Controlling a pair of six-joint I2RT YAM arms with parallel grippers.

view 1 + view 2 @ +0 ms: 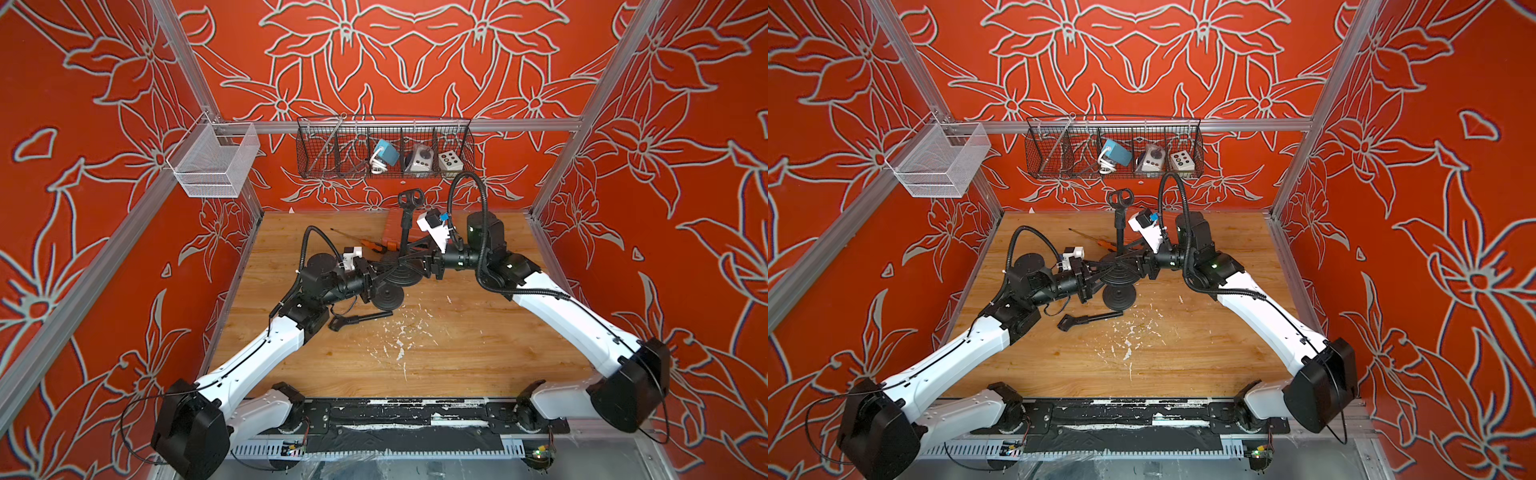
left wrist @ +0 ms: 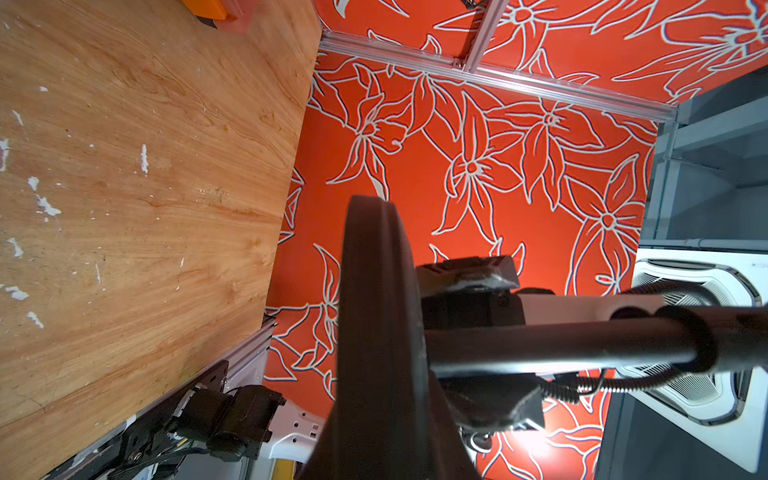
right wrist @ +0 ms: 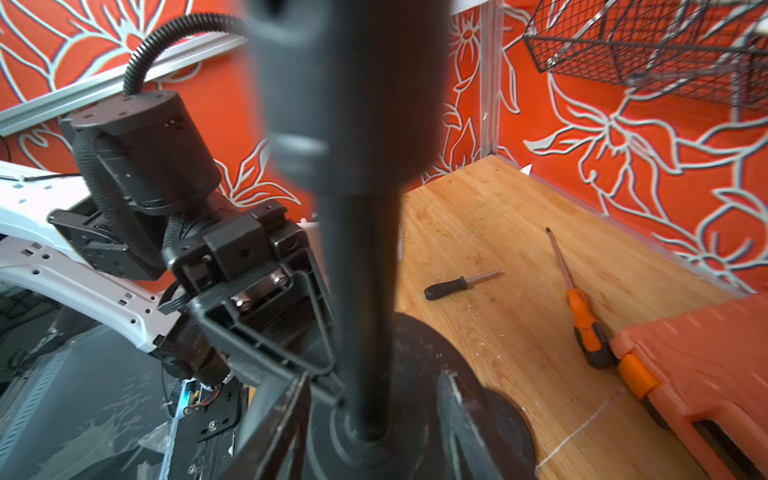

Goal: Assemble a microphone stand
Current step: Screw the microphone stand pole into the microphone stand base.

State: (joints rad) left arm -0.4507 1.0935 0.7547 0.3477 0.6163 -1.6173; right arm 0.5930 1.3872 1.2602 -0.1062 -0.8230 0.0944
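left claw (image 1: 372, 284): I see it clamped on the stand base
right claw (image 1: 427, 264): parted, straddling the stand pole

The left arm (image 1: 253, 357) and the right arm (image 1: 582, 320) have long white shells with round black joints (image 1: 193, 432). A fat, bumpy black hose (image 3: 174, 30) loops over each wrist, and thin black wires (image 1: 121, 420) run along the white parts. The left end effector (image 1: 371, 282) and right end effector (image 1: 424, 264) are black, each with a small white camera box (image 1: 434, 226).
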